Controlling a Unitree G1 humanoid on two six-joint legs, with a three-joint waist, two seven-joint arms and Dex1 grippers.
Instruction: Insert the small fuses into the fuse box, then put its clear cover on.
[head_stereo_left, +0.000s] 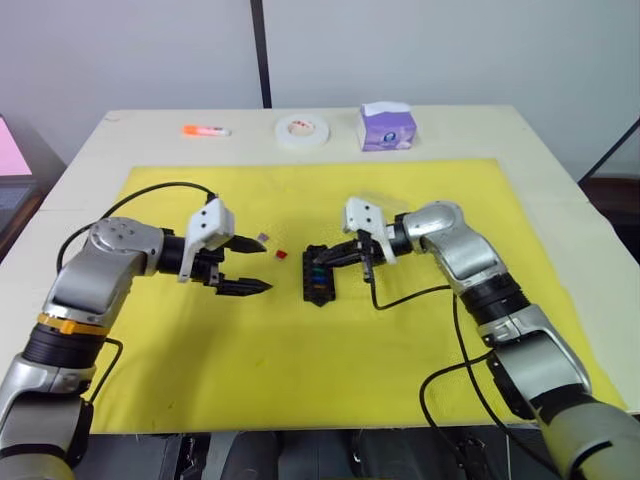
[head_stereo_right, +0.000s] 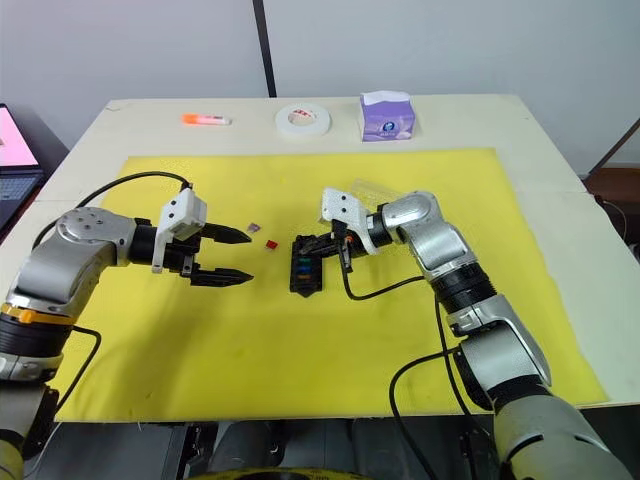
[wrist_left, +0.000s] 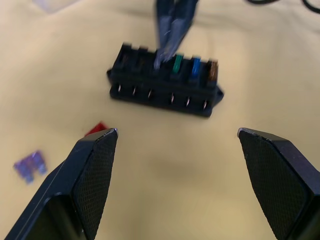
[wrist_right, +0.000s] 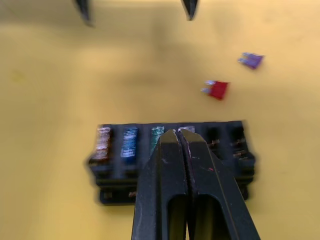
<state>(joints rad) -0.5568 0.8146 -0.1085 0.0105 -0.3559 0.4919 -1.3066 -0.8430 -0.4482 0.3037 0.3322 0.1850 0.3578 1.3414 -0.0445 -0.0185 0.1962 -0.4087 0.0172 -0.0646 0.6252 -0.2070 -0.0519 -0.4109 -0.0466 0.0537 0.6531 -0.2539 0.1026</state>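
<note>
Right wrist view: the right hand (wrist_right: 181, 134) has its two black fingers pressed tight together, tips resting on the top of the small black rectangular plastic fuse box (wrist_right: 175, 160), at a greyish fuse in the fourth slot of the row. Whether the tips pinch that fuse or only press on it cannot be told. Beside it in the same row sit a brown fuse (wrist_right: 103, 141), a blue fuse (wrist_right: 129, 141) and a green fuse (wrist_right: 157, 137); the two slots on the other side are open. The fuse box lies on the yellow mat (head_stereo_left: 300, 370) near the middle of the worktop. A loose red blade fuse (wrist_right: 217, 89) and a loose purple blade fuse (wrist_right: 251, 60) lie on the mat just beside the box, towards the left hand (head_stereo_left: 252, 267). That hand hovers above the mat, fingers spread wide and holding nothing, pointing at the box.
</note>
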